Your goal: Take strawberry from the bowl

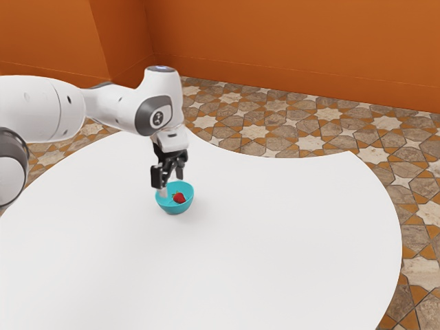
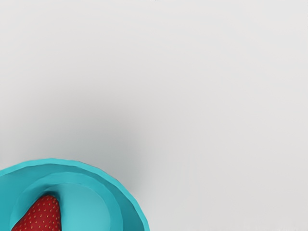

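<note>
Toward eight o'clock from the exterior view's centre, the strawberry (image 1: 179, 198) lies inside the bowl (image 1: 174, 210) on the bench (image 1: 289, 240). The end effector (image 1: 172, 185) hangs over it, fingers spread apart and gripping nothing.

Turquoise bowl (image 1: 174, 208), red strawberry (image 1: 179, 198).

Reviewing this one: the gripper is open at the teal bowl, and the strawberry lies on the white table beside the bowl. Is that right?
Not quite: the strawberry lies inside the teal bowl, not on the white table beside it, as the wrist view shows. The rest stands: the gripper is open at the bowl.
</note>
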